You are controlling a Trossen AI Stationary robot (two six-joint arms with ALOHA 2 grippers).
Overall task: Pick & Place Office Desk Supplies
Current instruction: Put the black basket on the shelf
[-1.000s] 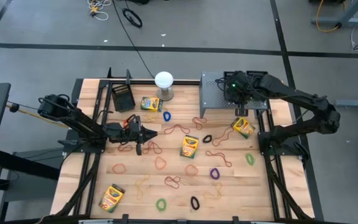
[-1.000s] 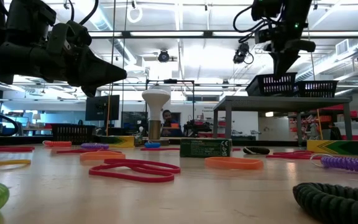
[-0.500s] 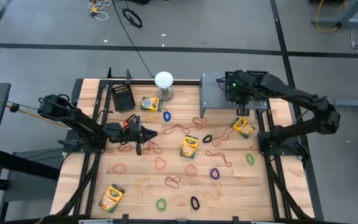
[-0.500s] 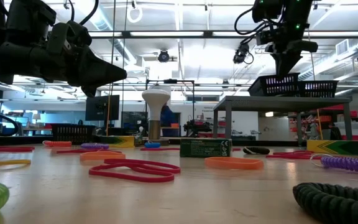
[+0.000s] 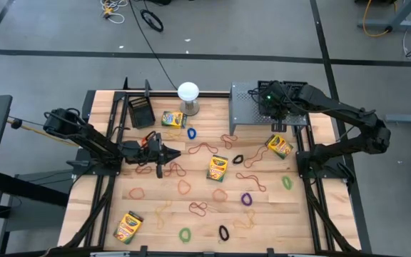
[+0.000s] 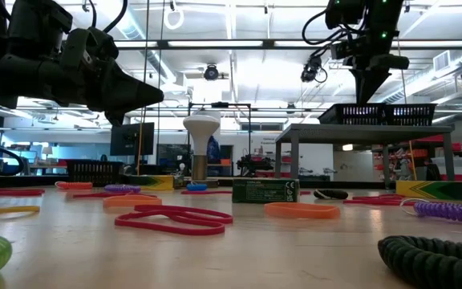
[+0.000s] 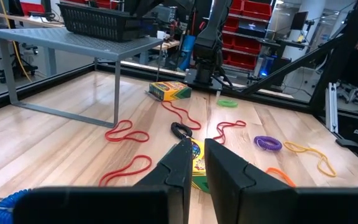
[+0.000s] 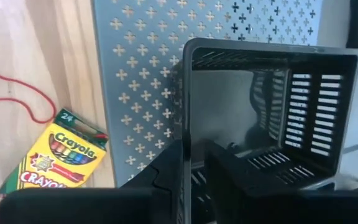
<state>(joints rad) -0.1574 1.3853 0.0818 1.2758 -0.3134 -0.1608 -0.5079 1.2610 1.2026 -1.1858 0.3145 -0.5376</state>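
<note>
Bins first. From above, we see the right gripper over the grey metal riser with holes. The left gripper waits mid-table. Neither one is squeezing. From table height, the small black mesh bin sits flat on the riser. From the right wrist, the bin's wall is right at the gripper. We think it should let go fully, then lift straight up, so nothing tips.

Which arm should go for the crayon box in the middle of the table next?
Left, probably. The left gripper hangs over the table beside the middle crayon box, empty. The right gripper is over the bin on the riser.
</note>
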